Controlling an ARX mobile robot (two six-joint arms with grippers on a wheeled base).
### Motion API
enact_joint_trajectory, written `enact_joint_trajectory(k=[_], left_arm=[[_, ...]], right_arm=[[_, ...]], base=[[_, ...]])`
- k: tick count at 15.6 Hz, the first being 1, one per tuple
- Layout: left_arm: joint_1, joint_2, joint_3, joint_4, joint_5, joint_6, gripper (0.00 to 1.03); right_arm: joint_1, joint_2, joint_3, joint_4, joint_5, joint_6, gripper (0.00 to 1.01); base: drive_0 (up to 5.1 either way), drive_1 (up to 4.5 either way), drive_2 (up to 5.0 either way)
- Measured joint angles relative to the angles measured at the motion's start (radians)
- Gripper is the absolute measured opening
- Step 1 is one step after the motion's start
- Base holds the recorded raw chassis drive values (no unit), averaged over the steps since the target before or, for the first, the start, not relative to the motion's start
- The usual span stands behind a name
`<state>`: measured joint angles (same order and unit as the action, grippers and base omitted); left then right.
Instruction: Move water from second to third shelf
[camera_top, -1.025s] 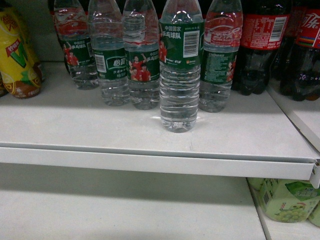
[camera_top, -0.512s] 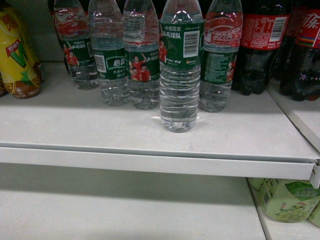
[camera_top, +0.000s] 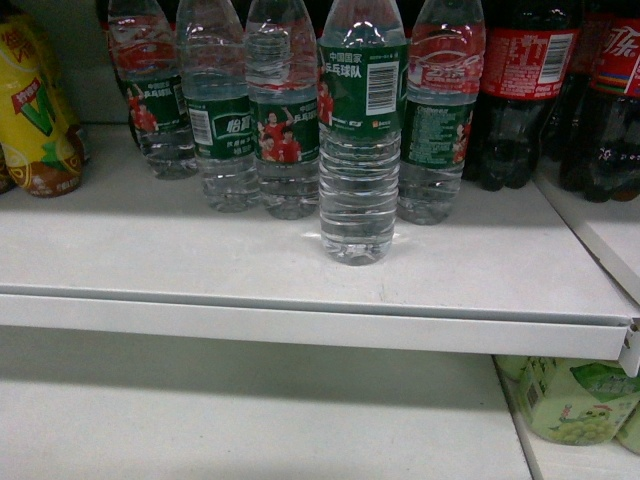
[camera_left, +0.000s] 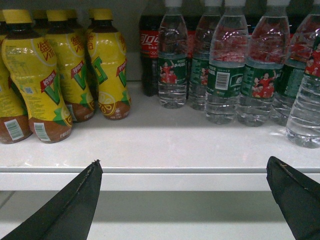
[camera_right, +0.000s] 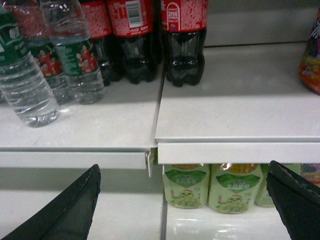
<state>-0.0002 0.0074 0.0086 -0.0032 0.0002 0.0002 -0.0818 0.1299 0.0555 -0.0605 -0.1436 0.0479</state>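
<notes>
Head: five green-label water bottles, front water bottle (camera_top: 360, 150) with barcode, on shelf (camera_top: 300, 270) | Left wrist: left gripper (camera_left: 185, 200) fingers spread, several yellow-capped bottles (camera_left: 107, 65) above-left | Right wrist: right gripper (camera_right: 185, 200) fingers spread, red-label cola bottles (camera_right: 182, 40) above.

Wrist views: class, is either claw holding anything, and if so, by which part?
Nothing is held. The left claw and right claw are both open and empty, short of the front water bottle, which stands untouched on the shelf.
</notes>
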Motion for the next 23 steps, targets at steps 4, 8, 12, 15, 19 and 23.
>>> enact_joint_trajectory(k=[4,8,12,15,19,23], left_arm=[[0.000,0.000,0.000,0.000,-0.001,0.000,0.98],[0.000,0.000,0.000,0.000,-0.001,0.000,0.98],[0.000,0.000,0.000,0.000,-0.001,0.000,0.98],[0.000,0.000,0.000,0.000,-0.001,0.000,0.98],[0.000,0.000,0.000,0.000,-0.001,0.000,0.98],[0.000,0.000,0.000,0.000,-0.001,0.000,0.98]], right_arm=[[-0.008,0.365,0.193,0.342,-0.029,0.011,0.98],[0.123,0.697,0.418,0.499,0.025,0.000,0.98],[0.323,0.890,0.454,0.586,0.068,-0.061,0.98],[0.412,1.078,0.439,0.655,0.079,-0.108,0.98],[0.516,1.325,0.514,0.735,0.122,-0.146,0.98],[0.574,1.421,0.615,0.752,0.120,-0.126,0.98]], base=[[0.0,0.00,0.0],[0.0,0.00,0.0],[0.0,0.00,0.0],[0.0,0.00,0.0],[0.0,0.00,0.0],[0.0,0.00,0.0]])
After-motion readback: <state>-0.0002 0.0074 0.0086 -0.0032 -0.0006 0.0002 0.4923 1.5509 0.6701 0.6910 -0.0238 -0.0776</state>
